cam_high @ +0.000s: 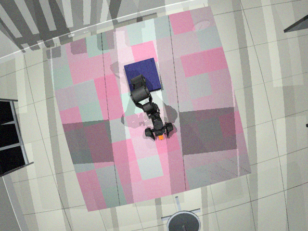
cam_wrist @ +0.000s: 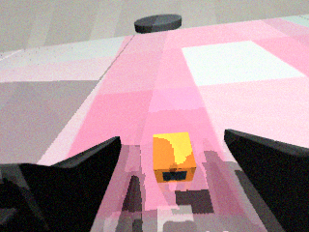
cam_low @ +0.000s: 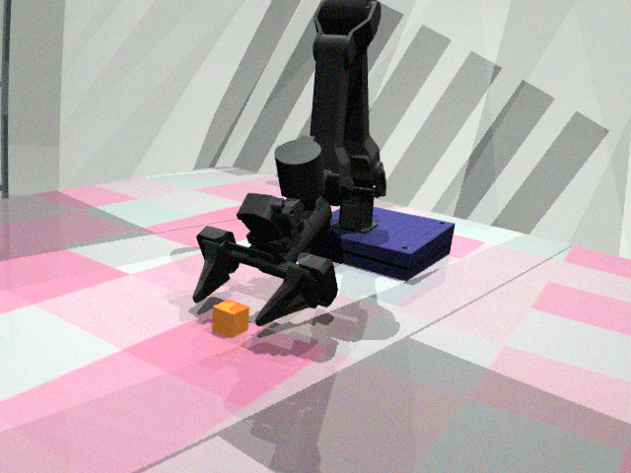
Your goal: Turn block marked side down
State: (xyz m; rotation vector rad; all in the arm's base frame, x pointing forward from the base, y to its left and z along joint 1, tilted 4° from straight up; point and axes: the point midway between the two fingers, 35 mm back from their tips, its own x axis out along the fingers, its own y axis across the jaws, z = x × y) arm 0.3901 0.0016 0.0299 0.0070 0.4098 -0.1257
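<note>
Block [cam_high: 160,136], orange and small, shows in the top view as a sliver peeking out from under the front of the gripper [cam_high: 159,136], on a pink square of the checkered table [cam_high: 203,149]. The dark arm [cam_high: 140,93] reaches from its blue base plate [cam_high: 145,69] toward the table's middle. The two fingers stand spread to either side of the block, one on each flank, with nothing clamped between them.

From the exterior view, the block [cam_low: 230,317] rests flat on the table [cam_low: 509,325], sitting on a pink patch. The gripper [cam_low: 232,310] hangs low over it with its jaws wide open; one fingertip [cam_low: 201,295] points down just beside the block's far-left corner, the other [cam_low: 264,317] comes down close beside its right side. Neither tip visibly presses the block. The blue base plate [cam_low: 407,238] lies behind, well apart from the block.

In the wrist view, the block [cam_wrist: 174,157] sits centred between the two dark fingers, with open pink table [cam_wrist: 241,63] showing on both sides of it. Its top is orange with a brighter lit patch, and a dark square mark sits on the face turned toward the camera, near the bottom edge. A dark round disc [cam_wrist: 157,22] lies beyond the table's far edge.
</note>
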